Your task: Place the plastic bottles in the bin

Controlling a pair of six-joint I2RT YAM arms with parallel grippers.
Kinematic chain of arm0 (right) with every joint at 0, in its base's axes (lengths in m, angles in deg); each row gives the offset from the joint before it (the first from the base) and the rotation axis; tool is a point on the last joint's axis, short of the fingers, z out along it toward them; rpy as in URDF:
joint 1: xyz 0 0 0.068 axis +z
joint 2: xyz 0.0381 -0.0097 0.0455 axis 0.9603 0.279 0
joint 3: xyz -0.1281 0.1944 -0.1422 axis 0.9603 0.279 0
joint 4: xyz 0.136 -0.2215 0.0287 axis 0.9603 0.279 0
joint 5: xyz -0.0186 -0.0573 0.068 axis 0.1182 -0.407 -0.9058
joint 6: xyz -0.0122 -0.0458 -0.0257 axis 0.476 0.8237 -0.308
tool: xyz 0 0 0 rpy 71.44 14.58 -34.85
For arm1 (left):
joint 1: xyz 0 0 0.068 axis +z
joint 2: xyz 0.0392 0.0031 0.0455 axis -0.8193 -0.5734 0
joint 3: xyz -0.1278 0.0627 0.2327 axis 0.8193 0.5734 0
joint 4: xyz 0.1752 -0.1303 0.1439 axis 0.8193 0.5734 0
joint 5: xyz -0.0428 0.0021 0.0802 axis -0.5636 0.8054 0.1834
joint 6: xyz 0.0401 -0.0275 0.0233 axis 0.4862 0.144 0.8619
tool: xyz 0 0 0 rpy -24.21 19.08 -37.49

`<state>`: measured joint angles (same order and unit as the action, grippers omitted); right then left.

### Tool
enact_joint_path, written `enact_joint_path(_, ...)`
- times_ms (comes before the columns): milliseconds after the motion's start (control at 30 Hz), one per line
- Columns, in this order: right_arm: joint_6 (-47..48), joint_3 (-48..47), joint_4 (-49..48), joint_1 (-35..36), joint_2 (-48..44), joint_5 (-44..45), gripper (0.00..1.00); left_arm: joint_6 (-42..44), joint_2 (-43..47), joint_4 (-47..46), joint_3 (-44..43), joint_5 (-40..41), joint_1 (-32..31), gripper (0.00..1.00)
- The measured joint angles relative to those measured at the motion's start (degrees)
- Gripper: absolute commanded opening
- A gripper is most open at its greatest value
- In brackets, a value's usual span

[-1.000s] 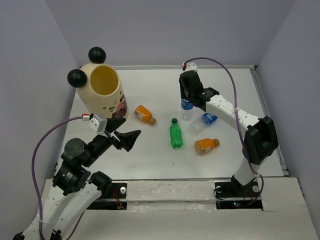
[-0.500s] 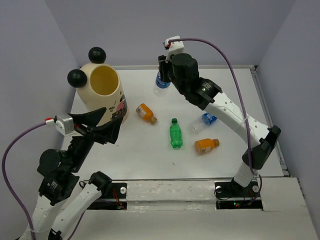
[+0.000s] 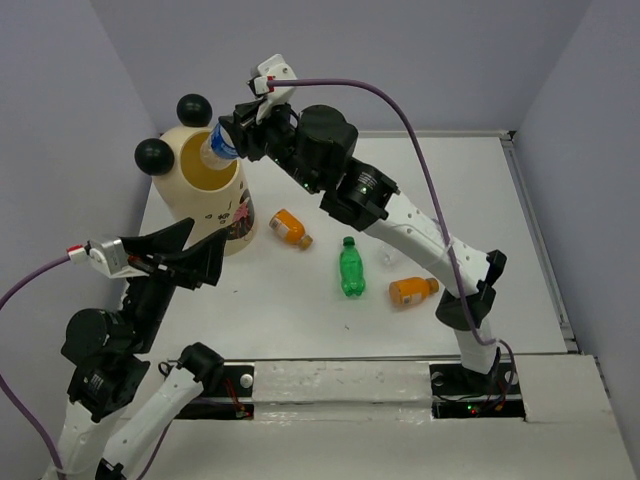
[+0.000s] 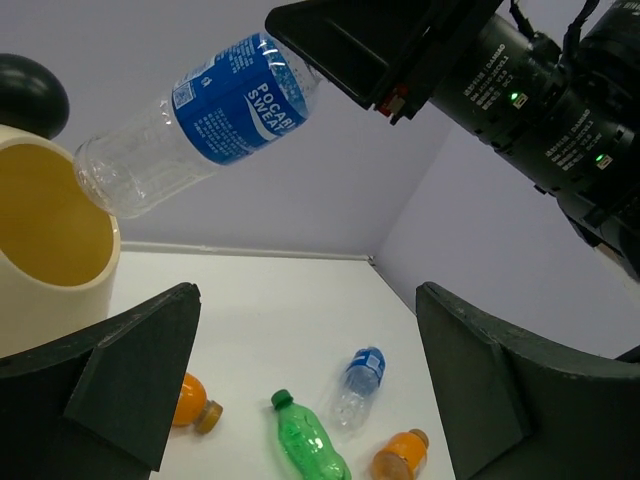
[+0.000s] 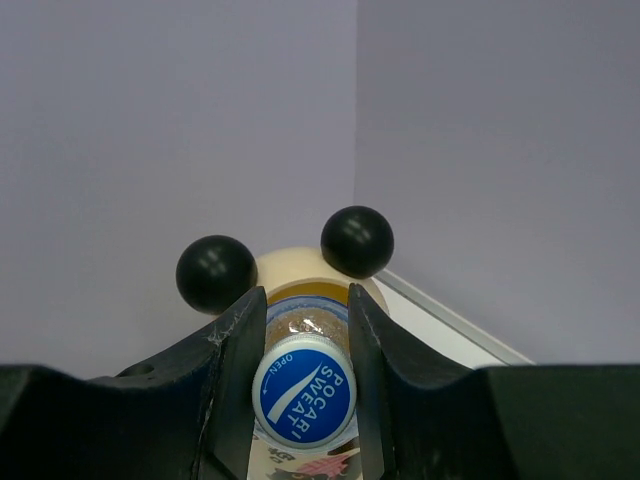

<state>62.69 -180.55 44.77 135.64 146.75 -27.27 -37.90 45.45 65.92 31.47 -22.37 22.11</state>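
Clamped on the clear blue-labelled plastic bottle point(image 4: 215, 115), the right gripper point(image 3: 230, 140) should centre it over the tall cream cylindrical bin point(image 3: 195, 207) before releasing.

Cream bin point(image 3: 192, 205), black ears point(image 3: 194, 108); clear blue-labelled bottle point(image 4: 200, 115), green bottle point(image 3: 350, 270), orange bottles point(image 3: 288, 228).

The bin point(image 3: 200, 205) stands at the worktop's point(image 3: 300, 315) far left. The gripped bottle point(image 4: 215, 110) hangs tilted in the right end effector point(image 3: 232, 138), above the bin's mouth. Four loose bottles point(image 4: 190, 405) point(image 4: 305, 440) point(image 4: 358, 385) point(image 4: 398, 455) lie on the worktop right of the bin.
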Motion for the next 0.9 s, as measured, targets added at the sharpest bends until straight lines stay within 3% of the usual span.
enact_joint_path(200,-2.32,-0.17,-3.17,-0.52,3.74,-3.96,0.07,-0.07,2.4,1.4,-0.04,2.58,0.0,0.99)
enact_joint_path(433,-1.51,-1.62,-7.41,-0.52,14.03,-2.75,0.1,-0.96,2.62,3.52,-0.11,3.06,-0.02,0.99)
enact_joint_path(500,-1.11,-1.6,-7.91,-0.52,16.74,-1.99,0.33,-1.49,2.64,4.2,-0.11,3.21,-0.02,0.99)
enact_joint_path(533,-1.11,-1.46,-8.15,-0.68,17.64,-1.7,0.64,-1.77,2.69,4.61,-0.11,3.43,-0.02,0.99)
enact_joint_path(600,-1.88,-0.74,-8.26,-0.83,18.6,-1.68,0.83,-2.45,2.84,5.53,-0.11,4.17,-0.02,0.99)
enact_joint_path(667,-2.64,-0.02,-8.57,-1.25,18.71,-2.25,0.91,-3.02,3.04,6.54,-0.11,5.18,-0.04,0.99)
enact_joint_path(800,-6.4,2.91,-10.14,-2.36,16.59,-4.28,0.92,-4.13,2.95,9.86,-0.11,8.31,-0.04,0.99)
enact_joint_path(900,-8.96,10.14,-10.1,-3.48,10.34,-5.51,0.88,-5.09,1.99,11.89,-0.02,9.51,-0.04,0.99)
